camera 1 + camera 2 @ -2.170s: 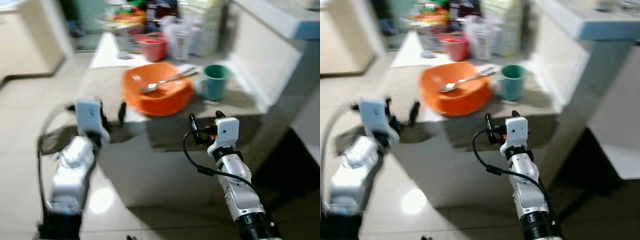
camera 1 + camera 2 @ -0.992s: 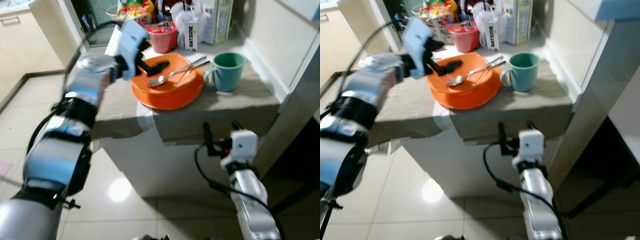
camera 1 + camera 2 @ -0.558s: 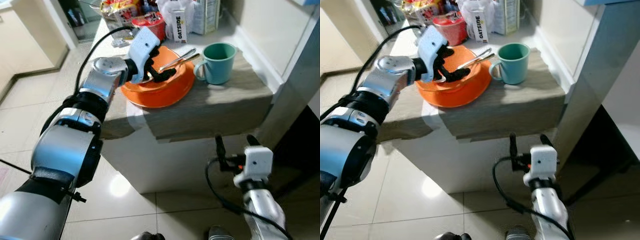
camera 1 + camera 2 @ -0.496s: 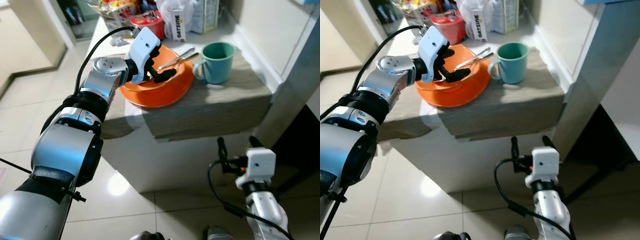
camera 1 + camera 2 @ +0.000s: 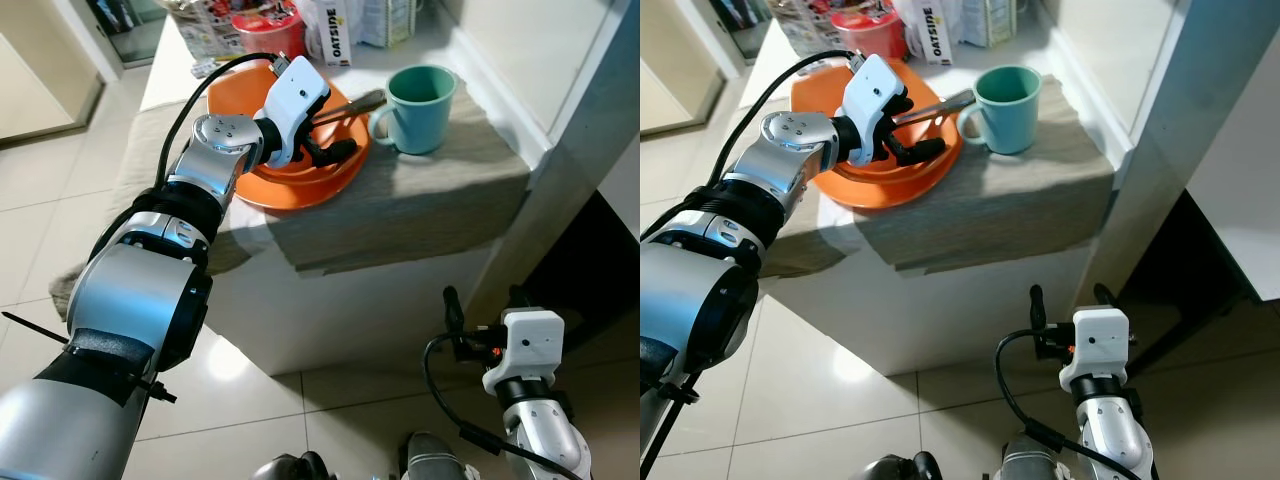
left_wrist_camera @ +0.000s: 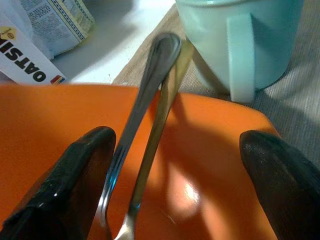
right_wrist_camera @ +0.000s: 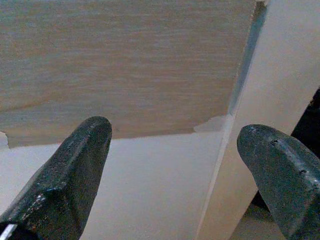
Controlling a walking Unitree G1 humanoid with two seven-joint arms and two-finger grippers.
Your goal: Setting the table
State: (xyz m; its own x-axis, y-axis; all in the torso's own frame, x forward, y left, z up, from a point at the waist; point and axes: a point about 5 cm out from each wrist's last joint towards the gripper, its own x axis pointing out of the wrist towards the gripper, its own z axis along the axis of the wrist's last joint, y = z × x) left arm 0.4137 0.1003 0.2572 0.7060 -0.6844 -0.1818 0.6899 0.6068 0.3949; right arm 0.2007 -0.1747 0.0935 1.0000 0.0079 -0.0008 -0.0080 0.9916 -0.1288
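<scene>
While the left gripper [image 5: 318, 150] reaches over the wide orange plastic bowl [image 5: 252, 180], its 2 black fingers [image 6: 80, 172] stand spread apart inside it, one on each side of the 2 silver utensil handles [image 6: 150, 95] and clamped on nothing. The handles lie side by side across the bowl and poke out over its rim toward the teal ceramic mug [image 5: 420, 94], which sits just beside the bowl with its handle turned to it. Bowl and mug both rest on a grey woven cloth [image 5: 420, 190] draped over the white counter [image 5: 340, 300]. Behind the bowl, at the back of the counter, are a red tub [image 5: 255, 32], a white carton printed OATSIDE [image 5: 338, 38] and some other packets too crowded to tell apart. The right gripper [image 5: 1068, 300] hangs low in front of the counter, well apart from the tableware, its 2 fingers parted wide and empty, facing the cloth's edge [image 7: 125, 70] and the white panel below.
</scene>
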